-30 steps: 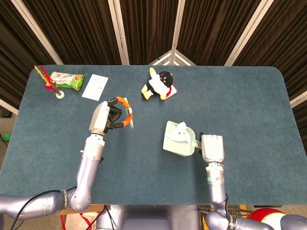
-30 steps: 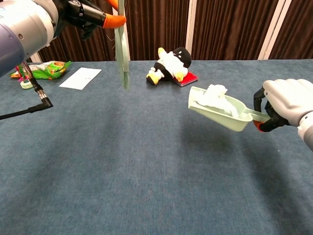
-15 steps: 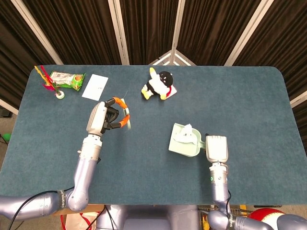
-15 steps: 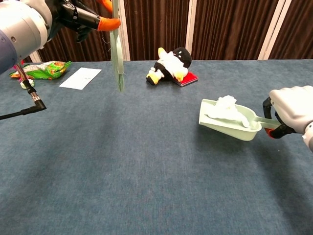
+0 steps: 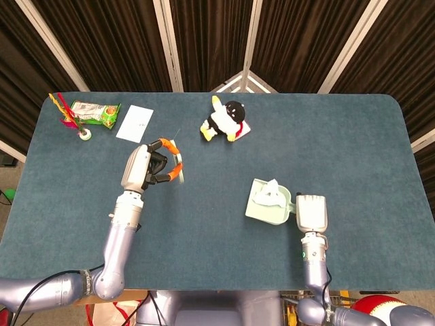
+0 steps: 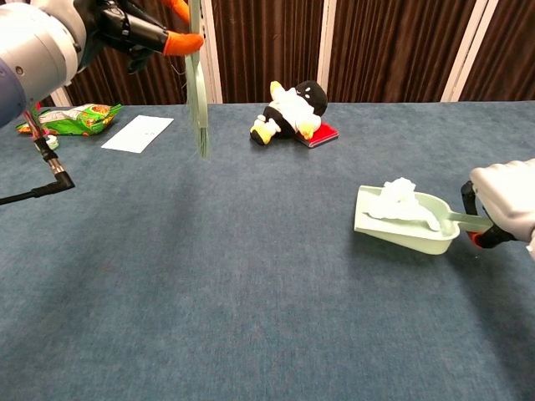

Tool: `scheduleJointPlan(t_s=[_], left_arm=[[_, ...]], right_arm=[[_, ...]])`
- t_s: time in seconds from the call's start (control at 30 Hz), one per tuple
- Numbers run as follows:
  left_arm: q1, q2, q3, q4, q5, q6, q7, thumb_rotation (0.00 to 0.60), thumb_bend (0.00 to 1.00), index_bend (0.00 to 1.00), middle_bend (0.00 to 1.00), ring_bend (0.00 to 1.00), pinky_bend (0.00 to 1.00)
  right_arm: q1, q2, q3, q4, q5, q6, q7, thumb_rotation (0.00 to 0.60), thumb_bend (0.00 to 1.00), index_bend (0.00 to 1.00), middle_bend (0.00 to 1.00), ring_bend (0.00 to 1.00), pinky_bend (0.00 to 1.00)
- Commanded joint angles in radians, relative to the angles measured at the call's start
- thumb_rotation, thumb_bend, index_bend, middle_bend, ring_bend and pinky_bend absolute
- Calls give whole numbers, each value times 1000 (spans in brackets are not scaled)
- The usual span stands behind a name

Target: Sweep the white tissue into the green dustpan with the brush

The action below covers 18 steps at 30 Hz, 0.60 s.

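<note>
My right hand (image 6: 507,203) grips the handle of the green dustpan (image 6: 407,220) at the right edge of the chest view, fingers wrapped round it. The pan sits low over the near right of the table (image 5: 353,136), level or nearly so (whether its base is quite touching the cloth I cannot tell). I hold it flat so the load does not slide out. The white tissue (image 6: 394,197) lies crumpled inside the pan, against the back wall near the handle, so to my eye the sweeping itself looks done and what remains is to put things down.

My left hand (image 5: 151,166) is raised over the left middle of the table, well apart from the pan, fingers closed round the brush (image 6: 197,92) by its pale green handle. The pale bristles hang straight down, clear of the cloth, which keeps them from dragging anything about.

Further off, a penguin plush toy (image 5: 224,120) lies at the far middle. At the far left are a white card (image 5: 134,123), a green snack packet (image 5: 95,113) and a small toy with coloured streamers (image 5: 73,119), none of them in my way.
</note>
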State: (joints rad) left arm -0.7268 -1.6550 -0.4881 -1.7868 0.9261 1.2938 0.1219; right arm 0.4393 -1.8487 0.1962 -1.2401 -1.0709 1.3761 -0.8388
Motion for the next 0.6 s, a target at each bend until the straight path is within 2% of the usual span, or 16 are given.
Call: scheduleJointPlan(t_s=[0.03,0.37,0.6], left_arm=[[-2,0,-2,1,2,0,-2,600,470,790,1000,850,823],[-1,3,-3,-7,6,7,-3,600,470,790,1000,850,823],[9,14,1,-23,17,19,-8,600,470,790,1000,850,823]], right_arm=[[-2,-2,-5,9,-5,-3,1,600,550,764,866,859,742],[-6,2,-21,7,-22,0,-24,600,550,525,864,815,719],[-19,11,-29,-7,-22,5,-40,600,544,365,820,769,694]])
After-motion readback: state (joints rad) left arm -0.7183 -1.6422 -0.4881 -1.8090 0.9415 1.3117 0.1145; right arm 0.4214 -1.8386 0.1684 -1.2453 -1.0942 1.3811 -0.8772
